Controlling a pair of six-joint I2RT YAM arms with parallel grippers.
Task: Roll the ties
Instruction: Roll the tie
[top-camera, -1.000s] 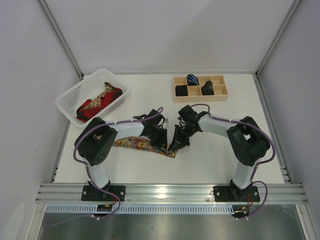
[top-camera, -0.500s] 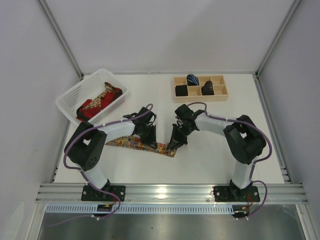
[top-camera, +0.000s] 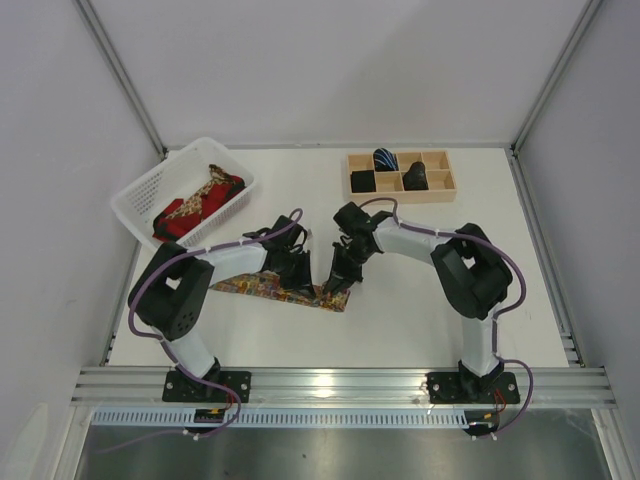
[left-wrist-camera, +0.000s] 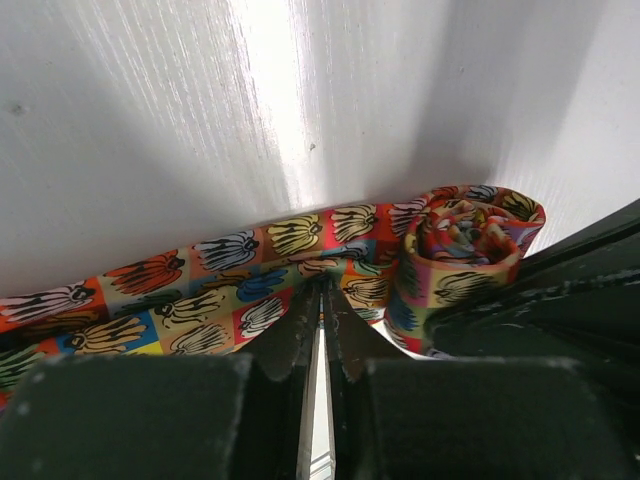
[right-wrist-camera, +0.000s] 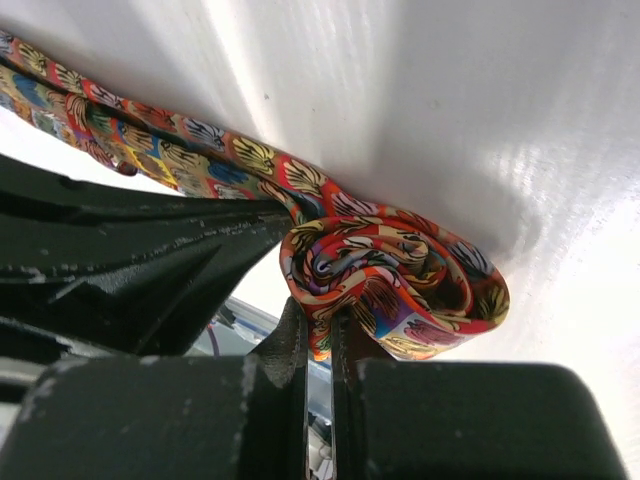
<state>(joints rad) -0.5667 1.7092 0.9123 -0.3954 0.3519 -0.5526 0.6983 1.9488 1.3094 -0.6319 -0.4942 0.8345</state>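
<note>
The multicoloured tie (top-camera: 258, 287) lies flat on the white table, running left from a rolled end. The roll shows in the left wrist view (left-wrist-camera: 465, 245) and in the right wrist view (right-wrist-camera: 395, 270). My right gripper (top-camera: 338, 280) is shut on the lower edge of the roll (right-wrist-camera: 320, 325), with fabric pinched between its fingers. My left gripper (top-camera: 300, 272) stands just left of the roll. Its jaws are closed on the flat stretch of the tie (left-wrist-camera: 322, 290), where the fabric puckers at the tips. The two grippers are almost touching.
A white basket (top-camera: 135, 200) at the back left holds a red tie and a gold paisley tie (top-camera: 195, 205). A wooden compartment tray (top-camera: 400, 193) at the back right holds a rolled blue-striped tie (top-camera: 385, 158) and rolled black ties (top-camera: 415, 177). Grey walls stand on both sides.
Both grippers have moved left along the tie, and the roll has moved left with them. The left arm's elbow has swung down and to the left.
</note>
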